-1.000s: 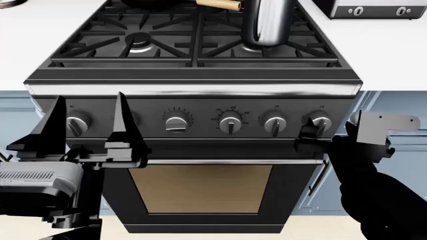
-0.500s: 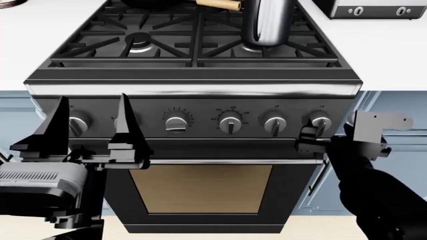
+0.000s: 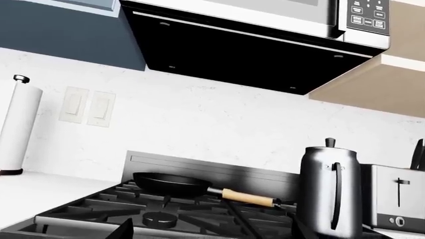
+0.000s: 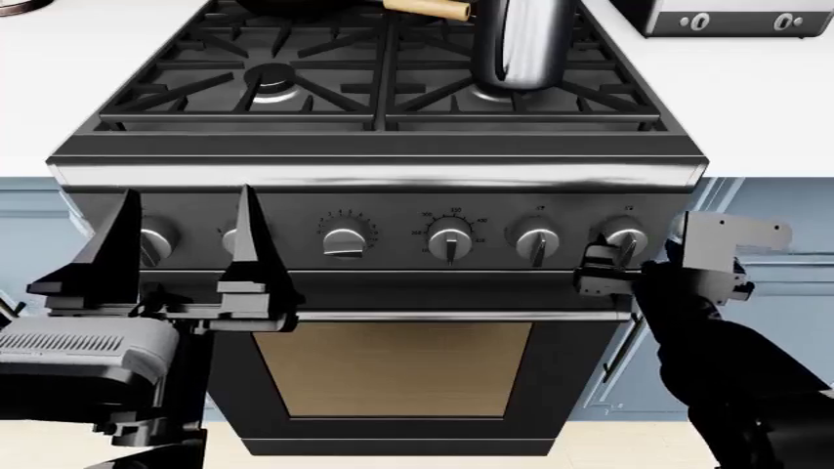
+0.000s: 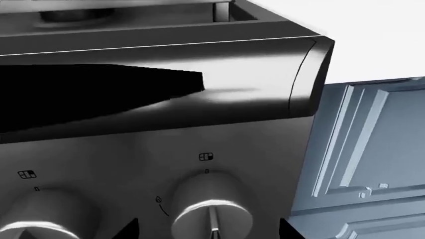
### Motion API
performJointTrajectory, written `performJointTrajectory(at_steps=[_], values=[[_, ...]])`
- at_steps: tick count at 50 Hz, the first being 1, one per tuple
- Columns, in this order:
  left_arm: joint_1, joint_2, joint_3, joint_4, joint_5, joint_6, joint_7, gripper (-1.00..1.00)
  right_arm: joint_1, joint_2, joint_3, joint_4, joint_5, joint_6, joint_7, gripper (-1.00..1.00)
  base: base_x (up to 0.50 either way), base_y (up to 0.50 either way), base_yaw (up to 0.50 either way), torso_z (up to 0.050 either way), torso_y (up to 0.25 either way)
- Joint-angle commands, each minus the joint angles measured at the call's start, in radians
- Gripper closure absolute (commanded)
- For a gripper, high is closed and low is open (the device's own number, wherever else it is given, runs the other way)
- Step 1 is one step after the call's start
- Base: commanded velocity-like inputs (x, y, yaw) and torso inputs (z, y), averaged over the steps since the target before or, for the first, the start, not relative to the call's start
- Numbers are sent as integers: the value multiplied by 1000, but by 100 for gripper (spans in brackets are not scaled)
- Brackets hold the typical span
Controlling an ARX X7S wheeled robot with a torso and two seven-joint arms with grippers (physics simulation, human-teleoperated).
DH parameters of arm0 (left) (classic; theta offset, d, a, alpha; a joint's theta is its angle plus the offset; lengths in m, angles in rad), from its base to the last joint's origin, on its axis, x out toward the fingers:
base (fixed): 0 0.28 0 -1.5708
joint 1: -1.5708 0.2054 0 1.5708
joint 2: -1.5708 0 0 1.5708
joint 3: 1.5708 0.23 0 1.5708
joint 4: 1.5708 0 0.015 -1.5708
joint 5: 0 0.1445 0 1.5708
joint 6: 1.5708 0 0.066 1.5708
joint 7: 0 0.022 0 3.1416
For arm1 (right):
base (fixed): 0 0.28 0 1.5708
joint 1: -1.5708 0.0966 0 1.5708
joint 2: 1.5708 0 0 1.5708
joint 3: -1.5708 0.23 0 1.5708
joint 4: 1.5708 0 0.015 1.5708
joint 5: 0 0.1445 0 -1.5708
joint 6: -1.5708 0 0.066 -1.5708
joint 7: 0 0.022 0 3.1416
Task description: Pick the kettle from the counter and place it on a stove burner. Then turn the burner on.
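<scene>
Kettle (image 4: 519,44), tall polished steel cylinder, stands on the black cast-iron grate over the front-right burner (image 4: 502,93); right gripper (image 4: 603,271) sits at the rightmost round metal knob (image 4: 624,239), grip unclear; left gripper (image 4: 183,256) spread wide, empty.

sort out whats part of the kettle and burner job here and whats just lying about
Part of the job:
- kettle, already standing on the front-right stove burner
- rightmost knob, with the right gripper at it
- counter

Just lying about:
- frying pan on a back burner
- toaster
- paper towel roll
- left gripper, open and holding nothing
</scene>
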Motion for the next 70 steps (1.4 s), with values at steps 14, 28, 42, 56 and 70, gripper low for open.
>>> performJointTrajectory(at_steps=[14, 28, 42, 56, 70], values=[[-3, -2, 9, -11, 1, 4, -2, -100, 71, -32, -38, 130, -13, -15, -57, 100, 0, 0, 0, 0, 0], [-1, -6, 13, -7, 1, 4, -5, -100, 72, -32, -36, 133, -6, -16, -62, 100, 2, 0, 1, 0, 0], [-2, -9, 13, -8, -7, 9, -5, -100, 126, -15, -164, 114, -79, 94, -45, 100, 13, 0, 8, 0, -7], [0, -12, 11, -8, -17, 15, -5, -100, 173, -11, -284, 111, -141, 173, -58, 100, 18, 0, 12, -3, -9], [-2, -18, 7, -2, -31, 12, -10, -100, 212, -24, -357, 123, -178, 212, -68, 100, 18, 0, 12, -2, -10]])
